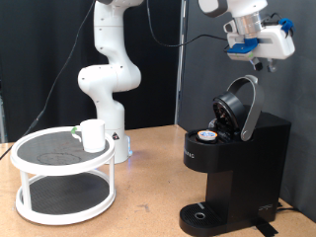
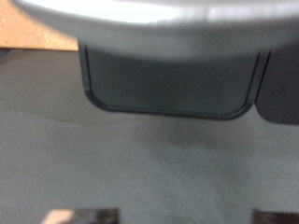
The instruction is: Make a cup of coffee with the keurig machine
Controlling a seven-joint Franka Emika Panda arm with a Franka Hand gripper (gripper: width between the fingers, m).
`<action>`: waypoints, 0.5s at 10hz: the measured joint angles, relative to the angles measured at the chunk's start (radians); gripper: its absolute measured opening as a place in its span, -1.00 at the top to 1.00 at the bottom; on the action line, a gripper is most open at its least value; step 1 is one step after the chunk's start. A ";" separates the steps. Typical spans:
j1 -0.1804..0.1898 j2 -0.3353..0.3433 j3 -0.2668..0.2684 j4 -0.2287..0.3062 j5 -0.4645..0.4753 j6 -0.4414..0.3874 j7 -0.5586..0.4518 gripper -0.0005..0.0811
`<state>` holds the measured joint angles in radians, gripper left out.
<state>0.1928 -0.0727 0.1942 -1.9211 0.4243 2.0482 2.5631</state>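
Note:
The black keurig machine [image 1: 242,163] stands at the exterior view's right with its hinged lid [image 1: 240,104] raised. A small pod [image 1: 207,136] sits in the open chamber. The white cup [image 1: 92,135] stands on the top shelf of a white round rack [image 1: 61,190] at the left, far from the machine. My gripper [image 1: 259,62] hangs just above the top of the raised lid and holds nothing. In the blurred wrist view my fingertips [image 2: 84,216] show at the picture's edge, wide apart, over a dark grey surface with a rounded panel [image 2: 168,89] and a silver rim [image 2: 159,19].
The robot's white base and arm [image 1: 107,69] stand behind the rack. A black curtain hangs behind the wooden table [image 1: 148,197]. A light silver pole [image 1: 184,59] rises behind the table. The round drip base [image 1: 202,211] of the machine has nothing on it.

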 joint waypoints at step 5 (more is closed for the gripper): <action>-0.024 -0.008 -0.014 -0.041 0.000 0.001 -0.038 0.96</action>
<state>0.1684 -0.0803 0.1805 -1.9625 0.4241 2.0493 2.5255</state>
